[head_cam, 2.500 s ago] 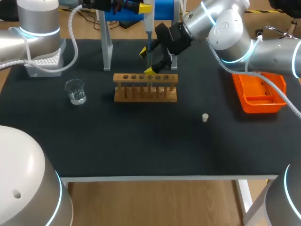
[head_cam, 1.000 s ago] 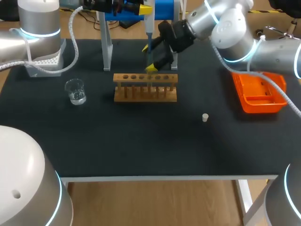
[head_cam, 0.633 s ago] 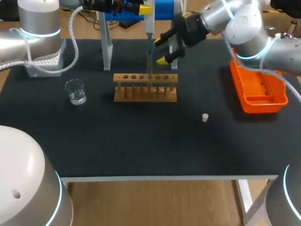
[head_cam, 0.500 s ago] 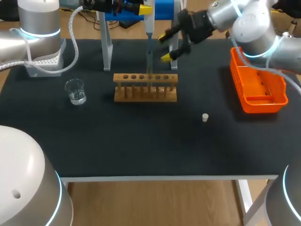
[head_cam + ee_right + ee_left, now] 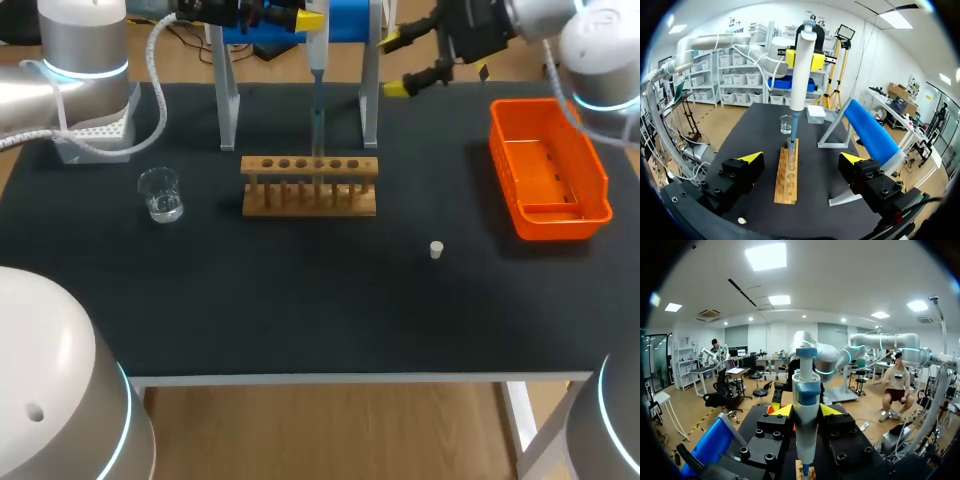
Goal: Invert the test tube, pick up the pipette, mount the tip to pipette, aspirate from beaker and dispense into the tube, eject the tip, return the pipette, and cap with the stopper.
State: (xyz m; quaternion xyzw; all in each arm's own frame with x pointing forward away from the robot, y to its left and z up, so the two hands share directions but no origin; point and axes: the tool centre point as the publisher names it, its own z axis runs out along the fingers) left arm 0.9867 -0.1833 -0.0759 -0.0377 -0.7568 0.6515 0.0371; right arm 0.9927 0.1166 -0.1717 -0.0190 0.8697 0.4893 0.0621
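Pipette [image 5: 316, 58] stood upright above wooden rack [image 5: 310, 186], clamped between fingers of my left gripper [image 5: 806, 411], tip down in test tube [image 5: 790, 145]. Dispensing judged step in hand: best kept pipette vertical, tip inside tube mouth, clear of rim, liquid released slowly. Stopper [image 5: 436, 249] lay on table right of rack, apart. My right gripper [image 5: 405, 64] hung high near table's far edge, fingers spread wide, empty, near orange tray [image 5: 590, 160].

A robotics laboratory is running a chemistry bench: a pipette [image 5: 316, 55] is hanging over a wooden test-tube rack [image 5: 310, 186], a glass beaker [image 5: 160, 194] is standing on the black table [image 5: 300, 300], and grey robot arms [image 5: 85, 60] are flanking it.
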